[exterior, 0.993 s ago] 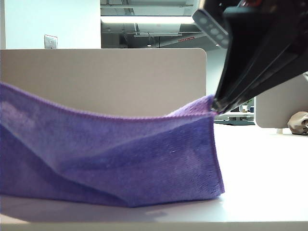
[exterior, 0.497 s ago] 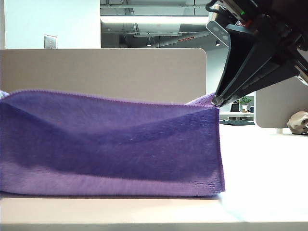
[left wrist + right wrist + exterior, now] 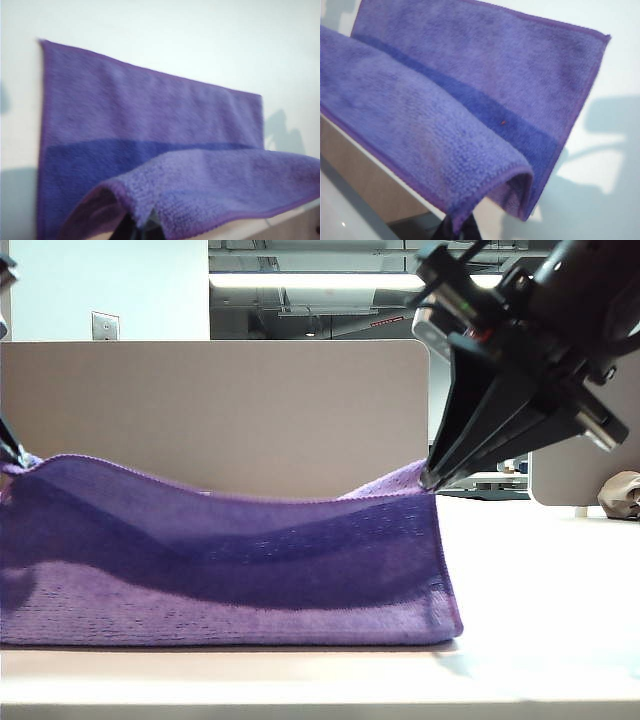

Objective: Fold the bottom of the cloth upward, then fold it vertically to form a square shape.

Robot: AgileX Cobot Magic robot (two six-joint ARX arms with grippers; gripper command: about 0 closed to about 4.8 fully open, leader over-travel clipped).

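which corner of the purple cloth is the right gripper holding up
The lifted corner on the right of the exterior view: the right gripper is shut on the cloth there. The opposite lifted corner is pinched by the left gripper; the other corners lie on the table.

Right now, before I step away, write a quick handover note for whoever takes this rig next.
Left gripper: shut on one lifted corner of the cloth, at the left edge of the exterior view.
Right gripper: shut on the other lifted corner, on the right.
The cloth's held edge hangs between them above the table; the rest lies flat beneath.
Done: edge raised. Left: lay it over to finish the upward fold, then fold vertically into a square.
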